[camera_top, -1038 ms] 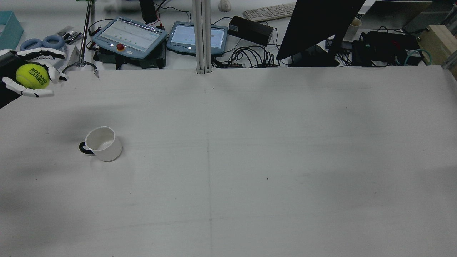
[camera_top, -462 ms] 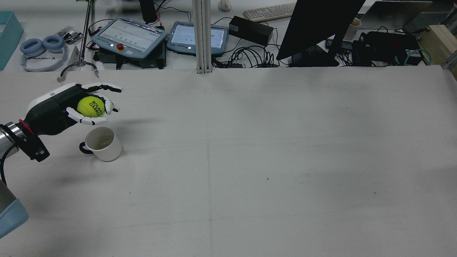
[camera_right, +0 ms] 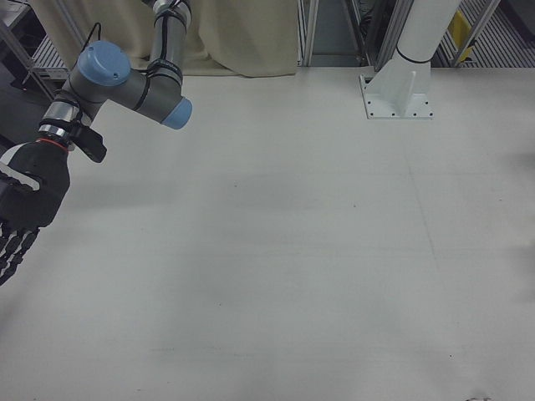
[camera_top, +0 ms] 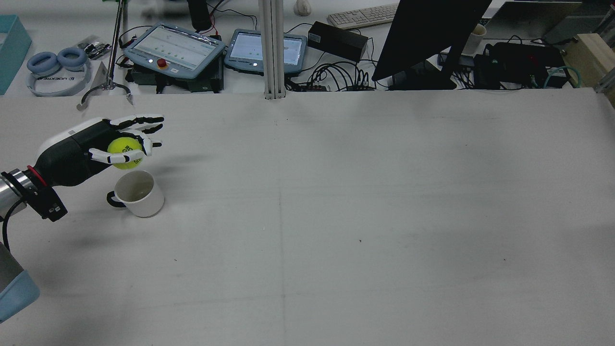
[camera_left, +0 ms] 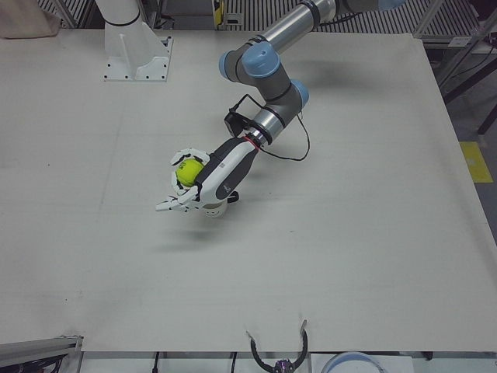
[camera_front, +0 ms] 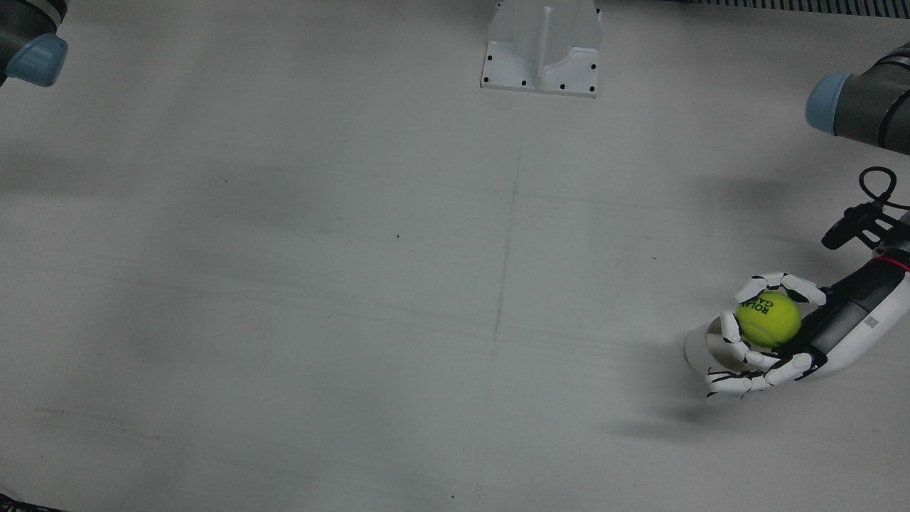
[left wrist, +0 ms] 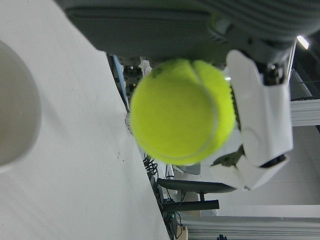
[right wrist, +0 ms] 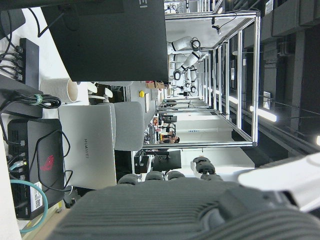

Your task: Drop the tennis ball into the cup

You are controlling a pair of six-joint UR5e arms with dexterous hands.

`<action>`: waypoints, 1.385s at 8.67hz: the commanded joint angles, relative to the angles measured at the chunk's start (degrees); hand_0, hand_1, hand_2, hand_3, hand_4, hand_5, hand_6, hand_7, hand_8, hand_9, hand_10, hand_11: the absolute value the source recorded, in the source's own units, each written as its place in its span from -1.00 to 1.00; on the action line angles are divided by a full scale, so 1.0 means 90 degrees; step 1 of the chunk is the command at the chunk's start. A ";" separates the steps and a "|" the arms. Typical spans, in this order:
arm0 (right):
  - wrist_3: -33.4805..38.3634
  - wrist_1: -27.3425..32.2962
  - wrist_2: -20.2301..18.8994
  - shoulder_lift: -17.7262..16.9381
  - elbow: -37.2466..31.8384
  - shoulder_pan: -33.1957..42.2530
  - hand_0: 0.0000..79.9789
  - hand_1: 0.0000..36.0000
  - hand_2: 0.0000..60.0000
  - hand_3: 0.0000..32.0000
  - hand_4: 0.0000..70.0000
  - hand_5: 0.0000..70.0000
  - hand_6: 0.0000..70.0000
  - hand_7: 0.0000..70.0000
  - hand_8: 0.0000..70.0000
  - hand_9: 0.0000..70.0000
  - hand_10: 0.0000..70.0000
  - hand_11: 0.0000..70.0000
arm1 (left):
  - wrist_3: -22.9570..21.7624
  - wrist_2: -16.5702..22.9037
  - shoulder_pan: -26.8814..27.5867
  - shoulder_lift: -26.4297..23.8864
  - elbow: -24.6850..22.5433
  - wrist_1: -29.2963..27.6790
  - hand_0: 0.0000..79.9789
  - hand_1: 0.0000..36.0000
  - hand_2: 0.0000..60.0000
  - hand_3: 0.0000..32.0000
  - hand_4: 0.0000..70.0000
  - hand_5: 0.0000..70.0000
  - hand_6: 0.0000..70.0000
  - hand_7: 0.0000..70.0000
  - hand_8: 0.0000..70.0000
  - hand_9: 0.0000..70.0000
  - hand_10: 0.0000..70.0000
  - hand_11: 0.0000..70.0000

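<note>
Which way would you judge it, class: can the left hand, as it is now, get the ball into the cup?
Probably yes. The left hand holds the ball just above the cup, whose open mouth faces up, and nothing stands between them. In the rear view the ball looks slightly off the mouth's middle, so a small shift may help.

From my rear view, the cup (camera_top: 139, 193) stands on the table (camera_top: 336, 216) near its left side, handle toward the left edge. My left hand (camera_top: 96, 144) hangs just behind and above it, the fingers (camera_top: 144, 118) reaching rightward, with the tennis ball (camera_top: 125, 152) held in them over the cup's far rim. In the front view the ball (camera_front: 768, 320) sits above the cup (camera_front: 700, 346), which is mostly hidden beneath the hand (camera_front: 796, 334). My right hand (camera_right: 25, 205) is off at the opposite edge, well apart.
</note>
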 commanded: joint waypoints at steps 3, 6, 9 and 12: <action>0.0001 0.0000 0.0000 0.0000 0.0006 0.0000 -1.00 -1.00 -1.00 -1.00 -1.00 -1.00 -1.00 -1.00 -1.00 -1.00 -1.00 -1.00 | -0.0069 0.0006 -0.0034 0.0262 0.0019 -0.0241 0.21 0.09 0.26 -1.00 -0.59 -0.64 0.05 -0.66 -0.65 -0.75 -0.62 -0.40; 0.0001 0.0000 0.0000 0.0000 0.0006 0.0000 -1.00 -1.00 -1.00 -1.00 -1.00 -1.00 -1.00 -1.00 -1.00 -1.00 -1.00 -1.00 | -0.0373 0.0181 -0.1627 0.0252 0.0038 -0.0163 0.20 0.06 0.30 -1.00 -0.57 -0.61 0.23 -0.68 -0.61 -0.76 -0.62 -0.41; 0.0001 0.0000 0.0000 0.0000 -0.0004 0.0000 -1.00 -1.00 -1.00 -1.00 -1.00 -1.00 -1.00 -1.00 -1.00 -1.00 -1.00 -1.00 | -0.0334 0.0406 -0.2999 0.0262 0.0204 -0.0046 0.20 0.02 0.30 -1.00 -0.43 -0.61 0.33 -0.57 -0.59 -0.74 -0.58 -0.35; 0.0001 0.0000 0.0000 0.0000 0.0006 0.0000 -1.00 -1.00 -1.00 -1.00 -1.00 -1.00 -1.00 -1.00 -1.00 -1.00 -1.00 -1.00 | -0.0324 0.0397 -0.3315 0.0525 0.0165 -0.0065 0.25 0.21 0.38 -1.00 -0.46 -0.61 0.15 -0.58 -0.62 -0.73 -0.54 -0.29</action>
